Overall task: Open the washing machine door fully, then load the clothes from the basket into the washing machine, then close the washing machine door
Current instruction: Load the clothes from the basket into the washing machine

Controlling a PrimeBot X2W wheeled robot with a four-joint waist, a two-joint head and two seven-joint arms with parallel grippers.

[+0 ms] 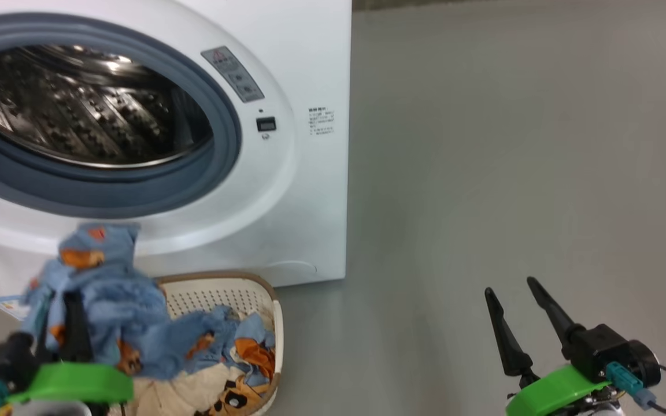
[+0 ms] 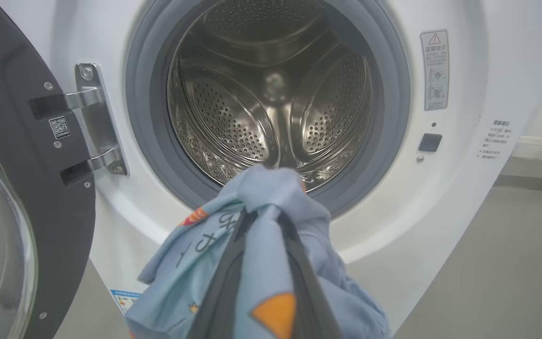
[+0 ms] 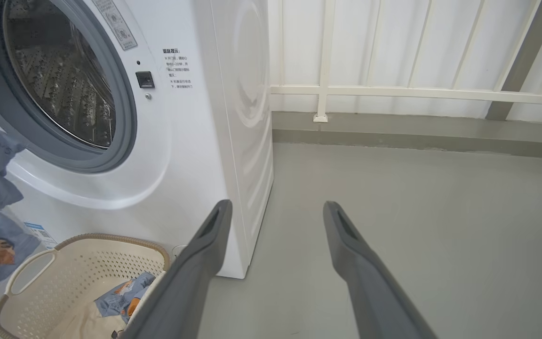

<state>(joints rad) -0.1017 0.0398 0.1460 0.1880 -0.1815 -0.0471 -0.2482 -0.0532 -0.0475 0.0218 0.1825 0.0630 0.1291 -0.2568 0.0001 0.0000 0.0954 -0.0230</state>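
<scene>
The white washing machine (image 1: 310, 190) stands open, its steel drum (image 2: 271, 94) bare inside the grey-blue gasket. The washing machine door (image 2: 21, 188) is swung wide to the left on its hinge. My left gripper (image 2: 261, 221) is shut on a light blue garment (image 2: 271, 202) with orange figures, held up just below the drum mouth. That garment (image 1: 102, 277) hangs above the cream basket (image 1: 223, 294), which holds more blue, orange and cream clothes (image 1: 235, 358). My right gripper (image 1: 509, 286) is open over bare floor, right of the machine; the basket (image 3: 64, 273) lies at its lower left.
Grey floor (image 1: 512, 173) stretches to the right of the machine. A white railing (image 3: 393, 92) and a low kerb run along the back wall. A small blue label (image 2: 123, 296) sits low on the machine's front.
</scene>
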